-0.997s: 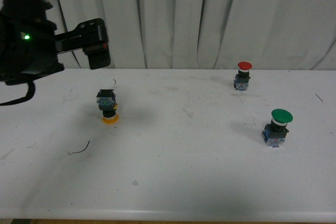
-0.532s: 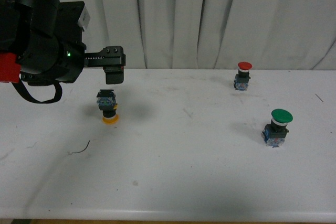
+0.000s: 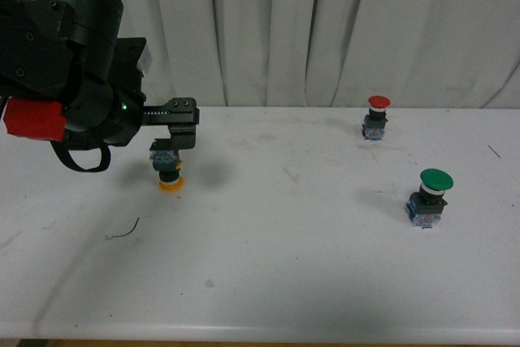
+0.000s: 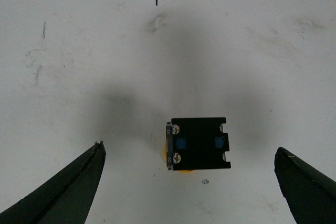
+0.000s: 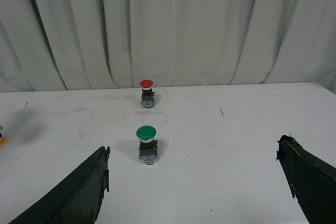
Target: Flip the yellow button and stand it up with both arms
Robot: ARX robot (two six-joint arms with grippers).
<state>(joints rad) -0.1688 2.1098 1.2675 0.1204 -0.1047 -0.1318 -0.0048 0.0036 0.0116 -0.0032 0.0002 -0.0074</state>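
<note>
The yellow button (image 3: 168,170) stands upside down at the left of the white table (image 3: 268,249), its orange-yellow cap on the surface and its blue-black contact block on top. My left gripper (image 3: 179,129) hangs open just above and slightly behind it. In the left wrist view the block (image 4: 198,144) lies between the two spread fingertips (image 4: 92,166), with a sliver of yellow cap under it and clear gaps on both sides. My right gripper (image 5: 192,148) is open and empty, out of the front view, well above the table facing the other buttons.
A green-capped button (image 3: 430,197) stands upright at the right, and a red-capped button (image 3: 376,116) stands behind it near the white curtain (image 3: 325,30). A thin black wire scrap (image 3: 122,229) lies in front of the yellow button. The table's front edge runs along the bottom.
My left arm has swung right and down from the far left, bringing its open gripper over the yellow button. The buttons have not moved.
</note>
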